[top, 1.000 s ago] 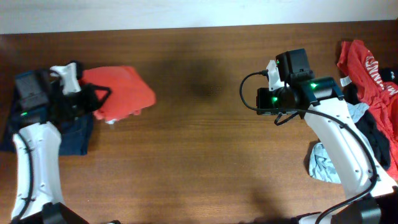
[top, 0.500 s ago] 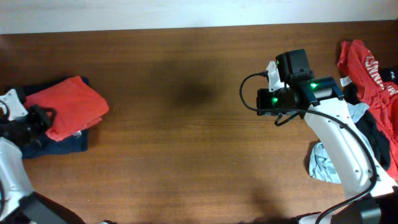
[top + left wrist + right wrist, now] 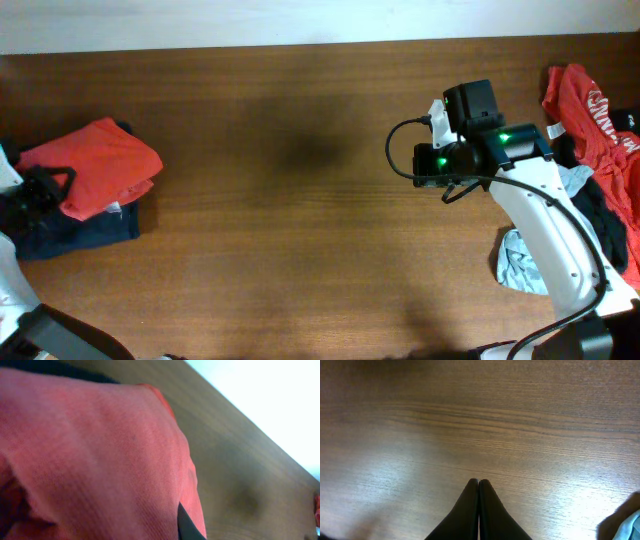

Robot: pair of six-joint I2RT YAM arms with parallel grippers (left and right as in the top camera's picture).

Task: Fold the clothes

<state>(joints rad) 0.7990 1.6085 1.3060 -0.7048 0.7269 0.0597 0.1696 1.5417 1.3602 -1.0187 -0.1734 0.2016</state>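
A folded red garment [image 3: 100, 160] is held above a folded navy garment [image 3: 90, 228] at the far left of the table. My left gripper [image 3: 45, 190] is at the red garment's left end and shut on it. In the left wrist view the red cloth [image 3: 100, 455] fills most of the frame, with one dark fingertip [image 3: 187, 525] showing against it. My right gripper [image 3: 432, 160] hovers over bare wood right of centre. Its fingers [image 3: 479, 490] are shut and empty.
A heap of unfolded clothes lies at the right edge: a red printed shirt [image 3: 590, 100], dark cloth [image 3: 605, 215] and a light blue garment [image 3: 520, 262], whose corner shows in the right wrist view [image 3: 632, 525]. The wooden table [image 3: 300, 240] stretches between the arms.
My left gripper has carried the red garment leftward, from beside the navy garment to the air above it at the table's left edge. The right arm has not moved.
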